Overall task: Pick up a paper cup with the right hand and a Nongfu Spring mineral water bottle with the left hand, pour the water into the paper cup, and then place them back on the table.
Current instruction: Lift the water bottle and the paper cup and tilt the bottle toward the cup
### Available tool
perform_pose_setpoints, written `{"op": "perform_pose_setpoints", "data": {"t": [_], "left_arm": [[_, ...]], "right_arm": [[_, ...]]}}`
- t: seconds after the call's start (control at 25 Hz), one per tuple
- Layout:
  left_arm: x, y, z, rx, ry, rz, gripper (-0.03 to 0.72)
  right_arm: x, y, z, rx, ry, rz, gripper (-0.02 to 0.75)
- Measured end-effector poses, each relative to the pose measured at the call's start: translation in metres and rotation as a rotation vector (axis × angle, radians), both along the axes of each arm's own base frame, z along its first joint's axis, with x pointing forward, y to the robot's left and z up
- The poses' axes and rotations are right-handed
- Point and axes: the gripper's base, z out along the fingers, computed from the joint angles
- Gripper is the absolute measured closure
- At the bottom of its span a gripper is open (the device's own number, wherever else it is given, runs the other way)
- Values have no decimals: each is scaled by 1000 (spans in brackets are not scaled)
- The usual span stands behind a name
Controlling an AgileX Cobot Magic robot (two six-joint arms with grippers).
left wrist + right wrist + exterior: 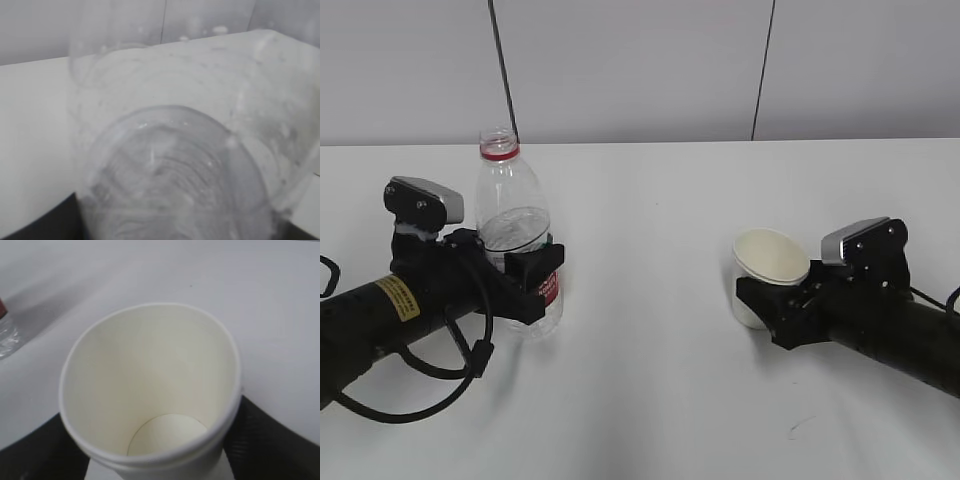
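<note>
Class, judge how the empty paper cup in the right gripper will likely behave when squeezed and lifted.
The paper cup looks thin-walled and empty, so probably very light. Its rim looks slightly oval between the right gripper fingers, suggesting it may crush easily. It tilts already, so it may tip.

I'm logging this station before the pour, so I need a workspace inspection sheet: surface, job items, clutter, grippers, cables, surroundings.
Surface: white table, one small dark scuff near the front right.
Job's things: Nongfu Spring mineral water bottle upright, uncapped, partly filled; paper cup tilted toward the camera, and the right wrist view shows it empty inside.
Clutter: nothing seen.
Grippers: left hand closed around the bottle's lower half; right hand closed on the cup's middle.
Cables: black cable looping on the table under the left arm; another at the right edge.
Surroundings: pale panelled wall with dark vertical seams.
</note>
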Motion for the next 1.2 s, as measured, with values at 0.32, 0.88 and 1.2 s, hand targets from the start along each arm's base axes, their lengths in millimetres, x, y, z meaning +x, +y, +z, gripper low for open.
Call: {"op": "perform_pose_setpoints", "data": {"t": [0.32, 0.88, 1.2], "left_arm": [[4, 1, 1, 14, -18, 26, 333], [8, -10, 27, 151, -189, -41, 333], [14, -13, 36, 337, -266, -77, 335]], "right_arm": [[-6, 14, 1, 3, 0, 202, 194], [-14, 43, 3, 8, -5, 384, 195], [-8, 60, 8, 42, -11, 434, 195]]}}
